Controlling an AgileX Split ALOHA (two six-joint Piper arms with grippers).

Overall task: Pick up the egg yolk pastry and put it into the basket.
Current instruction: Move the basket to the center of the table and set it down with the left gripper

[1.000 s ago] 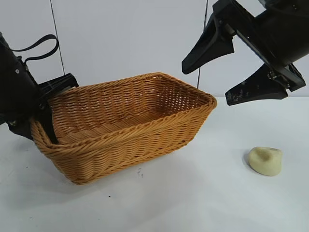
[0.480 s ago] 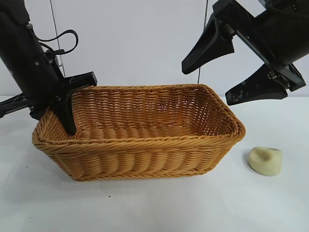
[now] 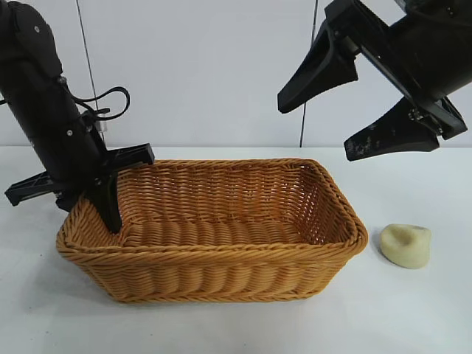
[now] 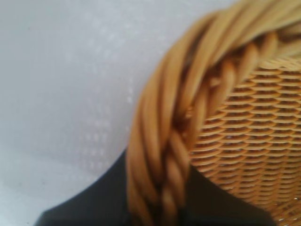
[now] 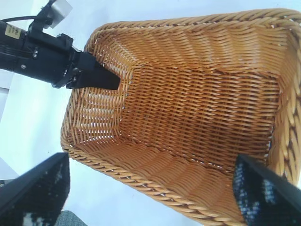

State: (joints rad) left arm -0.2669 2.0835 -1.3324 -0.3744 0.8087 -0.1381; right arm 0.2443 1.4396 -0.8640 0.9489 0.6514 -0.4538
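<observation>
At nine o'clock: left gripper [image 3: 110, 193] pinching braided rim of basket [image 3: 221, 251], jaws nearly pressed together. Long axis of basket from nine to three. At one o'clock: right gripper [image 3: 346, 103] hovering, jaws spread. Egg yolk pastry [image 3: 405, 245] on desk [image 3: 413, 317] at four o'clock, dent upward, not yet picked; next, probably left gripper letting go of rim.

Bright, even light from above fills the scene. The basket [image 3: 221, 258] and the egg yolk pastry [image 3: 405, 245] cast only faint, soft shadows on the white table [image 3: 236, 324]. The exterior view is sharp. In the left wrist view, the braided rim is blurred and out of focus.
</observation>
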